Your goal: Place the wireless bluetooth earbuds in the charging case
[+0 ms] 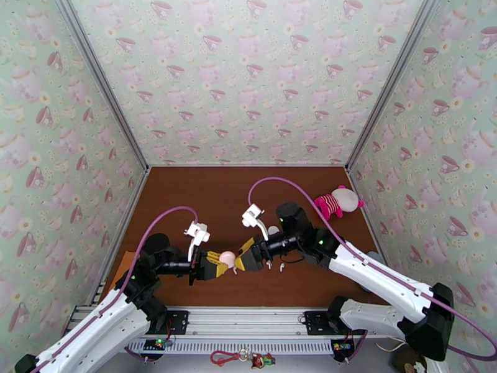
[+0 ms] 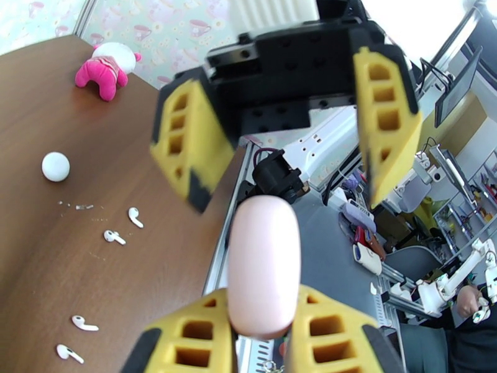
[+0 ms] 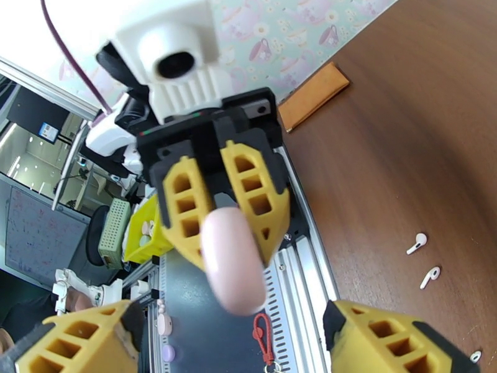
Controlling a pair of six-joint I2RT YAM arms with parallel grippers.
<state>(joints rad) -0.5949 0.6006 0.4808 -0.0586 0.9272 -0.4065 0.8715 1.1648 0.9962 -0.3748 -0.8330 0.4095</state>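
Observation:
My left gripper (image 2: 264, 315) is shut on a pink oval charging case (image 2: 264, 262), holding it by one end above the table's near edge. Facing it, my right gripper (image 3: 231, 319) is open, its yellow fingers (image 2: 186, 144) spread wide just off the case's free end and not touching it. In the top view the two grippers (image 1: 218, 264) (image 1: 245, 258) meet nose to nose around the case (image 1: 227, 258). Several tiny white earbuds (image 2: 135, 217) (image 2: 84, 323) lie loose on the brown table; two of them (image 3: 417, 243) (image 3: 430, 276) also appear in the right wrist view.
A white round object (image 2: 55, 166) sits on the table (image 1: 205, 200) beyond the earbuds. A pink and white plush toy (image 1: 337, 202) lies at the back right. An orange flat piece (image 3: 314, 94) rests at the near left edge. Patterned walls enclose three sides.

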